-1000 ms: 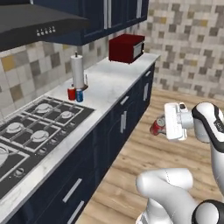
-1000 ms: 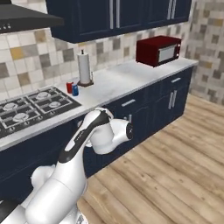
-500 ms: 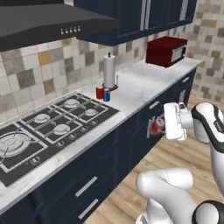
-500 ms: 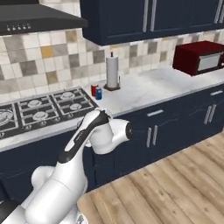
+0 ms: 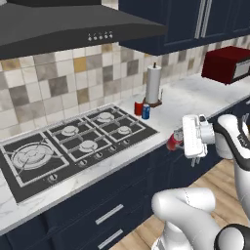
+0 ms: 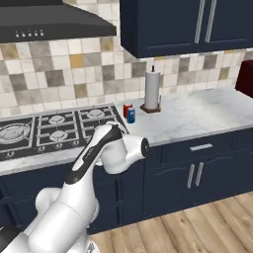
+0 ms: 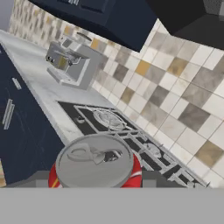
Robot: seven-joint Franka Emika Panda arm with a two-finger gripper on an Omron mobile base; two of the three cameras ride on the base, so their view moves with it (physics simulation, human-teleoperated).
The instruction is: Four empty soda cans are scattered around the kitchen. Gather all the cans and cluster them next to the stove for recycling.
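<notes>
Holding a red soda can [image 5: 173,140], the gripper [image 5: 181,141] pinches it beside the counter edge [image 5: 161,138]. A red can [image 5: 138,108] and a blue can [image 5: 146,112] stand right of the stove [image 5: 73,144].

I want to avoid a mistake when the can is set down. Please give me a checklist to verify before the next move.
1. Gripper shut on red can: ok.
2. Held can above counter: not ok, it hangs in front of the counter edge.
3. Two cans, red and blue, already beside stove: ok.
4. Free marble next to them: ok.
5. Paper towel roll out of the path: ok.
</notes>
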